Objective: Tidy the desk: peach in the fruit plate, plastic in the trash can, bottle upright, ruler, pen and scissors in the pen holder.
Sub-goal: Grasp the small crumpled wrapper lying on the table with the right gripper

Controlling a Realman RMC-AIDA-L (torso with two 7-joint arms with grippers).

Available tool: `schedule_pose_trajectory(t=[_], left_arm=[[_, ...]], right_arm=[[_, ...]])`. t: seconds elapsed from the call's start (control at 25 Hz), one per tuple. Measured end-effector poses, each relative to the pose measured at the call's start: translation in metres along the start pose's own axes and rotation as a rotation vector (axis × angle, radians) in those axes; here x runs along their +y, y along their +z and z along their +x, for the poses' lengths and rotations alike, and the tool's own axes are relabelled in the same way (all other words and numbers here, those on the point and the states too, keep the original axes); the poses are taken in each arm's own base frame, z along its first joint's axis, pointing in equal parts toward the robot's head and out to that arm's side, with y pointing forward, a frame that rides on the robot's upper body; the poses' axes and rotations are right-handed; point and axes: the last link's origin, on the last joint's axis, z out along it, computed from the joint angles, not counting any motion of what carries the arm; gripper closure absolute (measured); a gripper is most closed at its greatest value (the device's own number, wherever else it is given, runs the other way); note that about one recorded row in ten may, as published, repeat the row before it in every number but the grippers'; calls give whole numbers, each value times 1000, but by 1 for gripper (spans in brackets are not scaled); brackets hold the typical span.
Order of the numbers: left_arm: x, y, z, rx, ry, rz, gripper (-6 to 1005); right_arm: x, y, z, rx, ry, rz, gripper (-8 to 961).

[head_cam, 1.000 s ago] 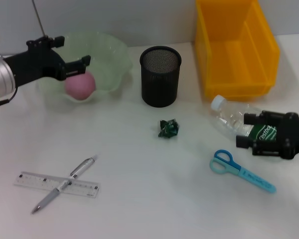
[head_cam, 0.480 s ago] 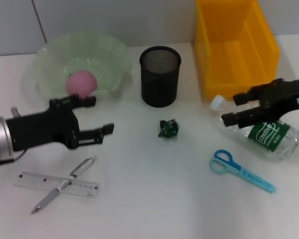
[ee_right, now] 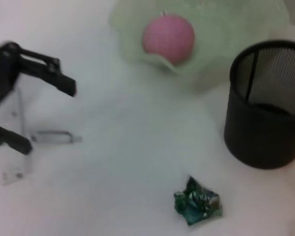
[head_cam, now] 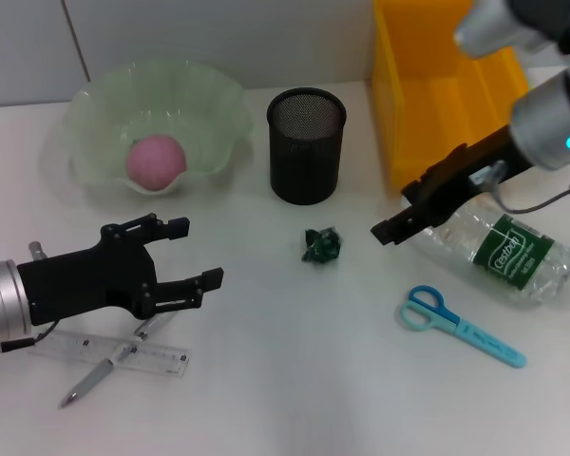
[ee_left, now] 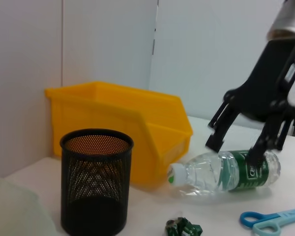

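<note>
The pink peach [head_cam: 156, 160] lies in the pale green fruit plate [head_cam: 218, 100]. My left gripper [head_cam: 195, 253] hangs open and holds nothing, just above the pen [head_cam: 93, 377], which lies crossed over the ruler [head_cam: 166, 360]. The bottle [head_cam: 499, 249] rests on its side in front of the yellow trash can [head_cam: 446, 90]. My right gripper [head_cam: 401, 211] is open and holds nothing over the bottle's neck, hiding the cap in the head view. The crumpled green plastic [head_cam: 321, 245] sits before the black pen holder [head_cam: 306, 144]. The blue scissors [head_cam: 461, 326] lie on the desk near the bottle.
The left wrist view shows the bottle's white cap [ee_left: 177, 174] pointing toward the pen holder [ee_left: 96, 179], with the trash can [ee_left: 123, 118] behind. A wall runs along the desk's far edge.
My left gripper has left the fruit plate and come down over the pen and ruler; the peach stays in the plate. My right gripper has moved over the bottle toward its cap end.
</note>
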Motion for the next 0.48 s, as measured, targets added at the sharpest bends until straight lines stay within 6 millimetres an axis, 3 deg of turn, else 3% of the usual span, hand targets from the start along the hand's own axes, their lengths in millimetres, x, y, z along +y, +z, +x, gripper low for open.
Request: schedule_pose_trajectory(t=[0.48], left_arm=[[2, 7, 2, 15, 15, -15, 143]], right_arm=[[1, 57, -11, 30, 0, 40, 157]])
